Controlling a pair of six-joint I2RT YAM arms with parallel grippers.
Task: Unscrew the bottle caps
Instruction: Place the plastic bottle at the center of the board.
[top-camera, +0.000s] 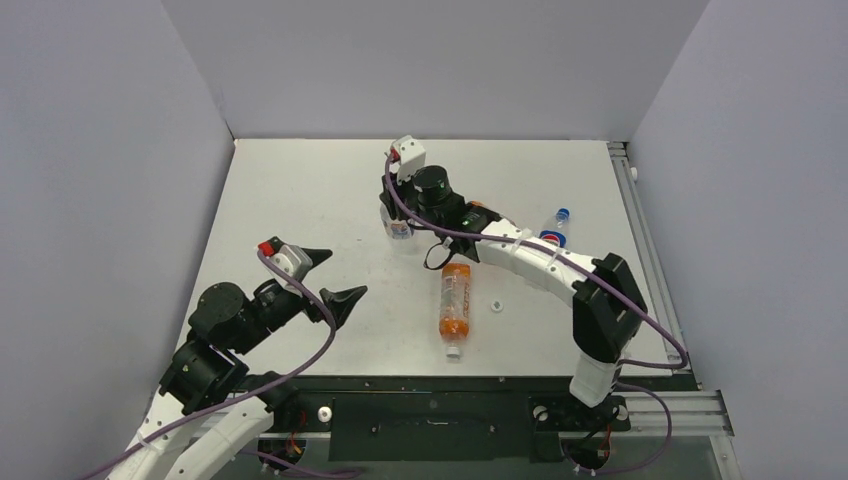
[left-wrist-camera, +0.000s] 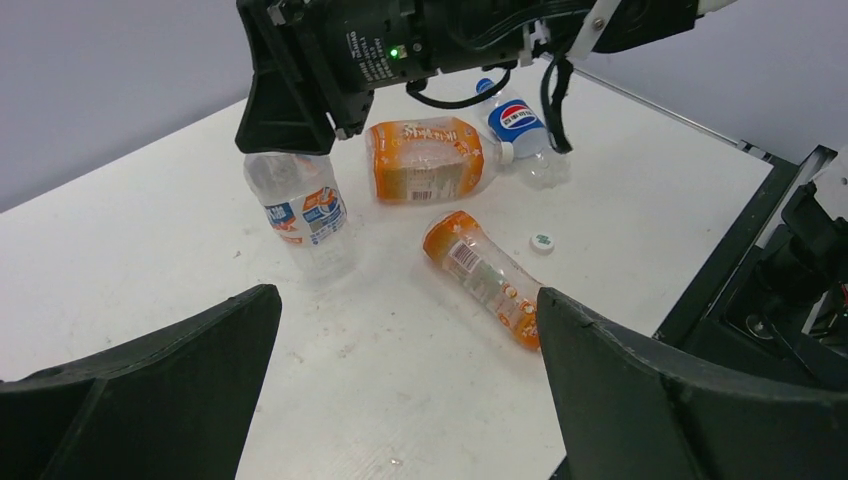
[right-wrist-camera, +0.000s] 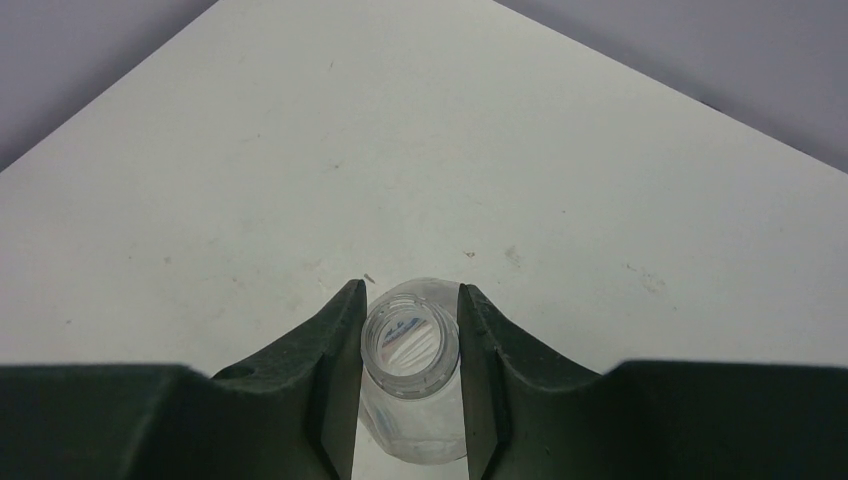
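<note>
Right claw (right-wrist-camera: 409, 298) is nearest in its wrist view. Both fingers (right-wrist-camera: 335, 340) are pinched on the neck of the upright bottle (right-wrist-camera: 410, 345). The mouth is uncapped and you can see straight down inside. It's clear plastic with a orange-white-blue label, standing mid-desk toward the far side.

Bottle count: 4.
- 2 clear bottles: the upright one in the claw, plus the lying Pepsi bottle (top-camera: 553, 230) at the right side of the desk (top-camera: 300, 190), with its blue cap (top-camera: 563, 212) on.
- 2 orange bottles, both on their sides. The slim orange bottle (top-camera: 455, 300) lies in the centre with its neck toward the arm bases and a white cap (top-camera: 454, 352) on that end. The wide orange bottle (left-wrist-camera: 425, 158) lies between the two clear bottles, partly under the right arm. Its neck points at the lying Pepsi bottle; I can't tell whether it's capped.

Cap count: 3 confirmed.
- 1 blue, on its bottle.
- 1 white, on the slim orange bottle.
- 1 loose white cap (left-wrist-camera: 542, 241) with a green mark on top, flat on the desk just right of the slim orange bottle and apart from it.

Left claw (top-camera: 346, 271) is spread wide and holding nothing. It hangs over the near-left of the desk, well apart from all the bottles.
</note>
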